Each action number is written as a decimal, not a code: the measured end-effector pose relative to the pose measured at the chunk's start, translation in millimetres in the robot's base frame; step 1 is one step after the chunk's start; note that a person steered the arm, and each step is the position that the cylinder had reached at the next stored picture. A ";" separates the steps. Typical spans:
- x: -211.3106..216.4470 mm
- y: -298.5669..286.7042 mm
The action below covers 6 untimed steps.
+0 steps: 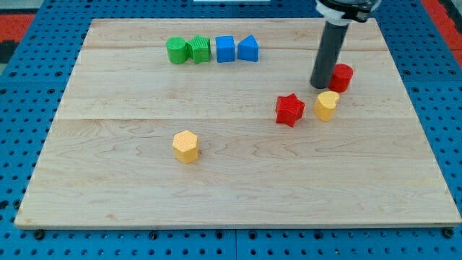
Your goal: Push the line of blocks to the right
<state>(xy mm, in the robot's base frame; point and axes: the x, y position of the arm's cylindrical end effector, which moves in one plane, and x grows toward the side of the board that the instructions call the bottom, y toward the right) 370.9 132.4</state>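
1. Blocks forming the line sit near the view's top, left of centre, on the table (108, 180): from the view's left, a green cylinder (176, 50), a green ridged block (199, 50), a blue cube (225, 49) and a blue block with a peaked top (248, 48). The two green ones touch or nearly touch; the blue ones stand just beside them with narrow gaps.
2. The arm carries no claw, so there is nothing to call open or closed; it ends in a straight dark rod that comes down from the view's top right.
3. The tip (320, 86) rests on the table at the view's upper right, well apart from the line and to its right, lower in the view than the row.
4. Nearest the tip is a red cylinder (341, 77), just beside the rod on the view's right; whether the two touch cannot be told.
5. Below the tip stands a yellow heart-shaped block, near but apart from it.
6. A red star-shaped block (289, 109) lies left of that yellow heart-shaped block, with a small gap between them.
7. Farther out, a yellow hexagonal block (185, 146) stands alone around the middle of the table, well apart from every other block.
8. The table is pale wood planking, set on a blue perforated surface (22, 108).
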 end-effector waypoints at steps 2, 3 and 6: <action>-12.9 -188.3; -38.2 -290.0; -94.1 -286.5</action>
